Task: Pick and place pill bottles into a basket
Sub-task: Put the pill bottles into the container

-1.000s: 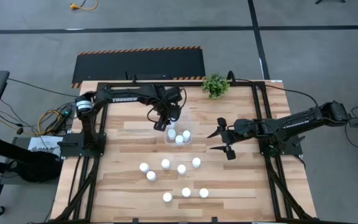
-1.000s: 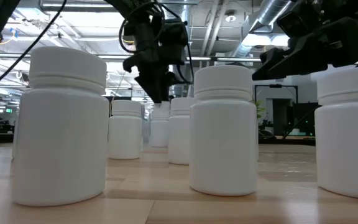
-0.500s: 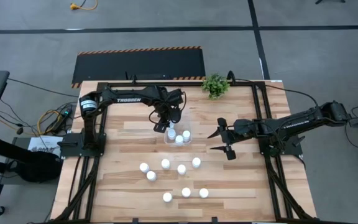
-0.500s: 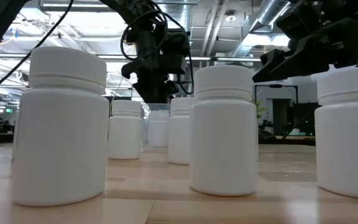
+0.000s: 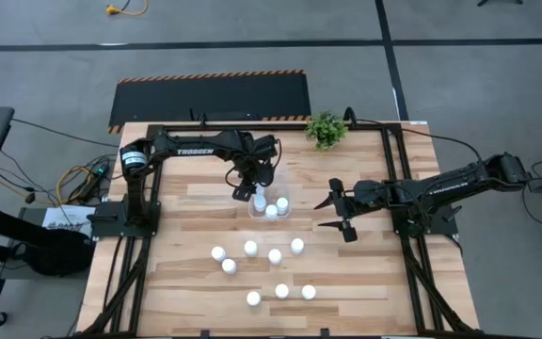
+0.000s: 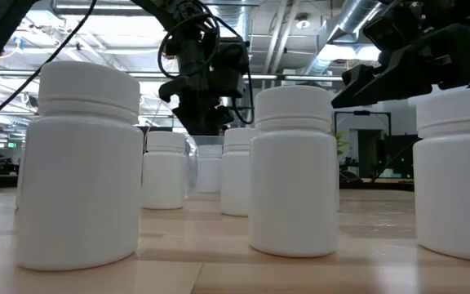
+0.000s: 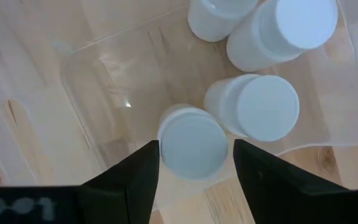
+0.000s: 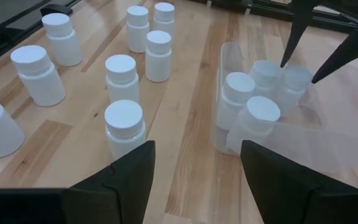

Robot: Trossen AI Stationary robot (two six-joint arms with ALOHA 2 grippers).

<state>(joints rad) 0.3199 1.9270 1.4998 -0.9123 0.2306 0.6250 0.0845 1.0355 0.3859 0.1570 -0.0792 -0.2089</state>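
The basket (image 5: 286, 194) is a clear container at mid-table; its wall shows in the left wrist view (image 7: 86, 81). Inside it stand several white pill bottles (image 5: 271, 211) on their bases. My left gripper (image 7: 194, 158) points down into the basket's far left corner, open, with one bottle (image 7: 193, 142) standing upright between its fingers. Several more bottles (image 5: 275, 255) stand loose on the near half of the table. My right gripper (image 5: 323, 214) waits open to the right of the basket, above the table, with nothing in it. My left gripper's fingers (image 7: 143, 171) come from above and flank the cap (image 7: 166, 134) of the bottle in the basket's corner. One finger looks flush with the cap's rim and the other shows a sliver of gap; I cannot tell whether either touches. The bottle stands on the basket's floor.
A small green plant (image 5: 326, 129) stands at the table's far edge, right of centre. The loose bottles (image 6: 294, 167) crowd the near middle of the table. Bare wood lies between them and the basket and along the table's left side.
My left gripper has sunk a little toward the basket with the bottle between its fingers; the bottle now stands in the basket's far left corner.
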